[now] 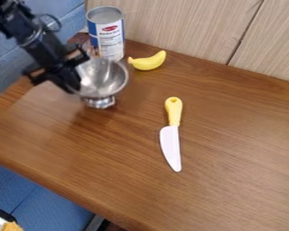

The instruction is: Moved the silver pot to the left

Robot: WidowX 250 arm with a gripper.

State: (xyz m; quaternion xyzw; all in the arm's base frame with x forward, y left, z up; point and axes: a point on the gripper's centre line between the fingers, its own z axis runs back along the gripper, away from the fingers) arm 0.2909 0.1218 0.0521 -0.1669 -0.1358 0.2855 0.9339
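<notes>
The silver pot (106, 76) sits toward the upper left of the bench (237, 131), its bowl just in front of the can (109, 38), with the yellow banana (148, 60) just beside it on the right. The pincer (73, 85) is at the bowl's left rim; whether it stands wide or narrow, or has hold of the metal, cannot be told.

The main risk is a weak hold on the rim: the bowl could swing or tip over its small foot once it is carried left. If it swings back, it could knock the can; if it swings right, it could roll the banana. The blue wall (5, 67) limits travel at the far left, and the front edge drops away above the blue chair (35, 194). Between them a strip of wood offers room, well apart from the knife (171, 144).
</notes>
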